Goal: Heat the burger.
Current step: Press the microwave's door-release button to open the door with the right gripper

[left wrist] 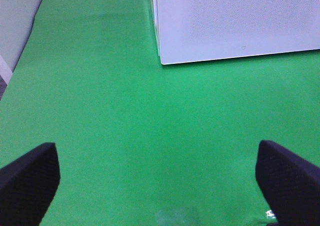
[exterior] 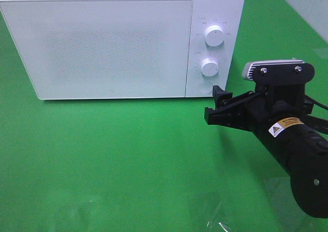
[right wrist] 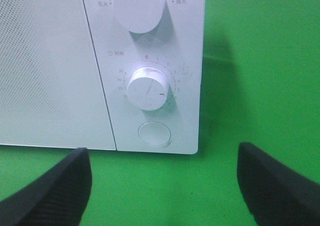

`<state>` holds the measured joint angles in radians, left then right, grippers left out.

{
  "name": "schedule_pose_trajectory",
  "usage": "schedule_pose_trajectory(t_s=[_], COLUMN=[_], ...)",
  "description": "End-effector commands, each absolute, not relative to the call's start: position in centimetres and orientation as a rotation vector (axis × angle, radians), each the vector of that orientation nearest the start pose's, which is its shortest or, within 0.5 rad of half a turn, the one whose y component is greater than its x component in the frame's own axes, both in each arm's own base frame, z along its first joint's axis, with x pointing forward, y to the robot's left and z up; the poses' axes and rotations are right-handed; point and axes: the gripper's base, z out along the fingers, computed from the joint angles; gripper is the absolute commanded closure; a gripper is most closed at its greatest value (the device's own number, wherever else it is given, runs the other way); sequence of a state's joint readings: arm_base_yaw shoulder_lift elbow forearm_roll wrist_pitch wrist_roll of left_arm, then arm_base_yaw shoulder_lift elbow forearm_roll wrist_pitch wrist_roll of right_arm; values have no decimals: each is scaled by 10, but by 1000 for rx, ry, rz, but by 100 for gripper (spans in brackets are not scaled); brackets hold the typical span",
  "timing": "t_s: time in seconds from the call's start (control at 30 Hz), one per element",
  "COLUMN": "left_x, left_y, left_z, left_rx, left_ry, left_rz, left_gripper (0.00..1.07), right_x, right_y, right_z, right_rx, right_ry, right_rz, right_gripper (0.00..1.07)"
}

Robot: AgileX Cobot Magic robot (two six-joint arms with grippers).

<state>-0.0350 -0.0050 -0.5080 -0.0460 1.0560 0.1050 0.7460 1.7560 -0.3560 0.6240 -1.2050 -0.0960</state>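
Note:
The burger is out of view. A white microwave (exterior: pixel 113 42) stands at the back of the green table with its door shut; its lower front corner (left wrist: pixel 235 21) shows in the left wrist view. My right gripper (exterior: pixel 213 105) is open, just in front of the control panel, near the round door button (exterior: pixel 204 85). In the right wrist view its fingers (right wrist: pixel 50 191) stand wide apart below the timer knob (right wrist: pixel 148 90) and the button (right wrist: pixel 154 134), with nothing between them. My left gripper (left wrist: pixel 160 186) is open over bare green cloth, away from the microwave.
A power knob (exterior: pixel 213 35) sits above the timer knob (exterior: pixel 210 66). A wrinkled clear film patch (exterior: pixel 215 211) lies on the cloth near the front edge. A pale wall (exterior: pixel 307 6) borders the table at the back right.

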Motion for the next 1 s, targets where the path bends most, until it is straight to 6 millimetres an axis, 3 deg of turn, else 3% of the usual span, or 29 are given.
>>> schedule_pose_trajectory(t_s=[0.03, 0.2, 0.27, 0.3, 0.33, 0.37, 0.4, 0.43, 0.5, 0.63, 0.77, 1.0], left_x=[-9, -9, -9, -9, -9, -9, -9, -9, -9, -9, -9, -9], left_y=[-3, -3, -3, -3, -3, -3, -3, -3, -3, -3, -3, -3], left_z=[279, 279, 279, 279, 279, 279, 279, 279, 279, 279, 279, 279], left_rx=[138, 138, 138, 138, 138, 138, 138, 138, 138, 138, 138, 138], left_ry=[1993, 1993, 1993, 1993, 1993, 1993, 1993, 1993, 1993, 1993, 1993, 1993], left_rz=[-7, -7, -7, -7, -7, -7, -7, -7, -7, -7, -7, -7], left_gripper=[7, 7, 7, 7, 7, 7, 7, 7, 7, 7, 7, 7], right_x=[220, 220, 220, 220, 220, 220, 220, 220, 220, 220, 220, 218], right_y=[136, 136, 136, 136, 137, 137, 137, 137, 137, 137, 137, 140], right_z=[148, 148, 148, 148, 148, 148, 148, 148, 148, 148, 148, 137], right_rx=[12, 196, 393, 393, 547, 547, 662, 662, 819, 971, 1028, 1190], right_ry=[1677, 1678, 1661, 1661, 1636, 1636, 1611, 1611, 1567, 1514, 1495, 1567], right_rz=[252, 417, 590, 590, 738, 738, 839, 839, 973, 1099, 1146, 1176], right_gripper=[33, 42, 55, 55, 66, 66, 75, 75, 88, 100, 107, 107])
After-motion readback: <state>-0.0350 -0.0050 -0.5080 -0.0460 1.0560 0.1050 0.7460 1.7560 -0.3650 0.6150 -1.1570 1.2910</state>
